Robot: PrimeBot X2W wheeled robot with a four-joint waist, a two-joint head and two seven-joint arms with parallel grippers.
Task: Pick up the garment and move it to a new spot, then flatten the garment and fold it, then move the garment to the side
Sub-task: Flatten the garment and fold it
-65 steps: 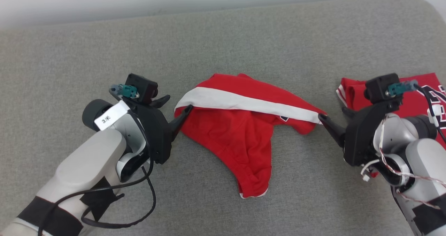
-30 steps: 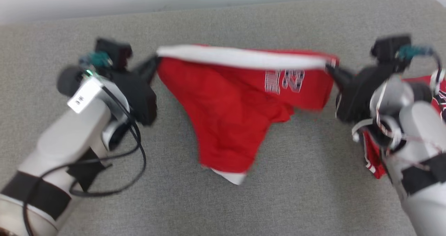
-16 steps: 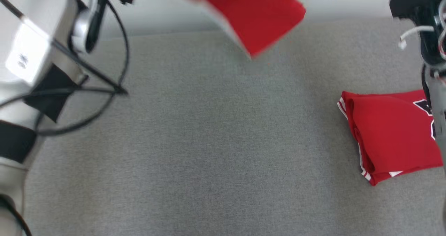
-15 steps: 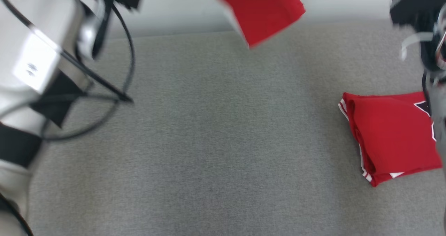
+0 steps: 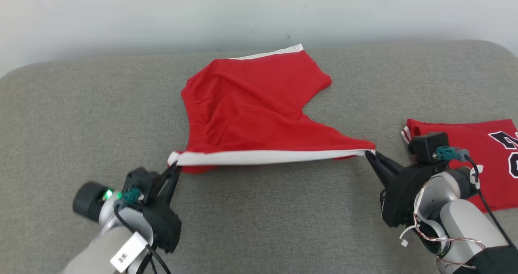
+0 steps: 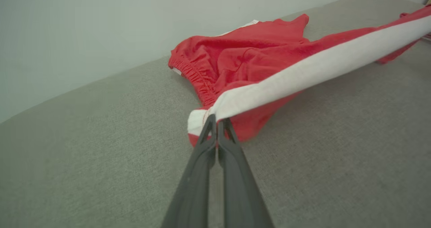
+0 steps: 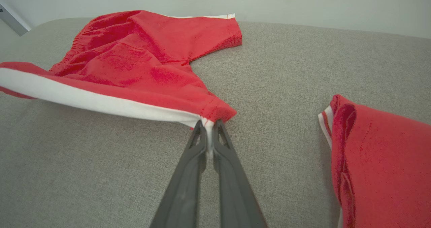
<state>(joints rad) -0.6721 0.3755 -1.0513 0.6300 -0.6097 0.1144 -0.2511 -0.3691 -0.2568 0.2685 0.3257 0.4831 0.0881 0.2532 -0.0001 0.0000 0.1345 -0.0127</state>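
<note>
My left hand and right hand are each pinched shut on one end of the white band of the red garment. They hold that edge taut just above the grey cushioned surface, while the rest lies spread toward the pale wall and a folded red jersey lies near my right hand. Half a second ago the garment hung high in the air; now it is down on the surface.
</note>
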